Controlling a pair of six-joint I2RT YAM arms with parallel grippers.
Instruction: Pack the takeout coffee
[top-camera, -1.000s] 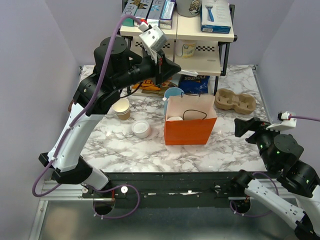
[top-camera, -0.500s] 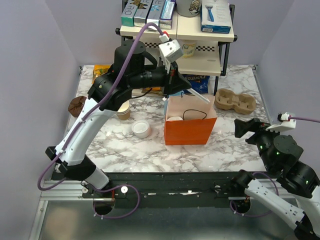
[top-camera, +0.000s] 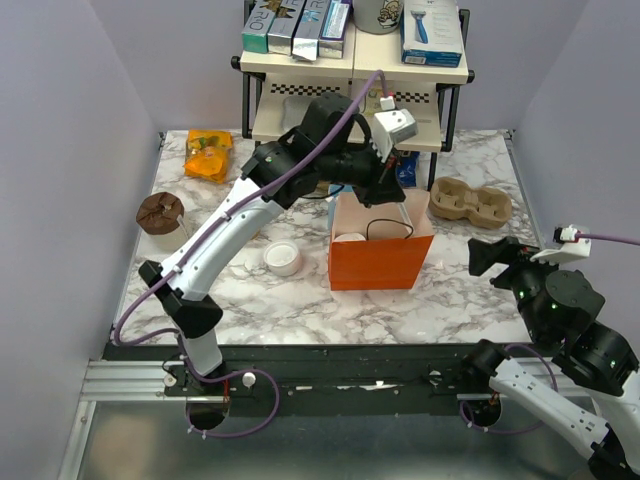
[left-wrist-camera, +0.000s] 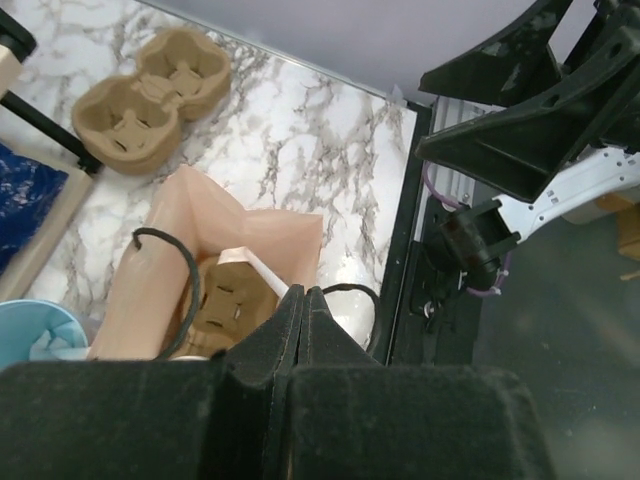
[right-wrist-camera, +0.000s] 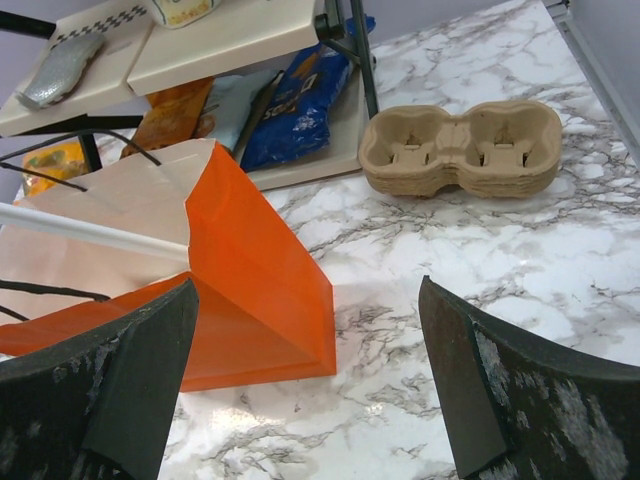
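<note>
Your left gripper (left-wrist-camera: 305, 295) has just come down from near the shelf to above the orange bag (top-camera: 380, 265), closed, a thin white stick (right-wrist-camera: 90, 232) near its tip, pinched or not you can't tell; your right gripper (right-wrist-camera: 307, 300) sits spread wide. The takeout coffee (top-camera: 348, 237), judging by its white lid, is already inside, so only extras seem left. Count one each: bag, coffee, stick, blue cup (left-wrist-camera: 35, 330), loose white lid (top-camera: 283, 258); and at least two carriers.
</note>
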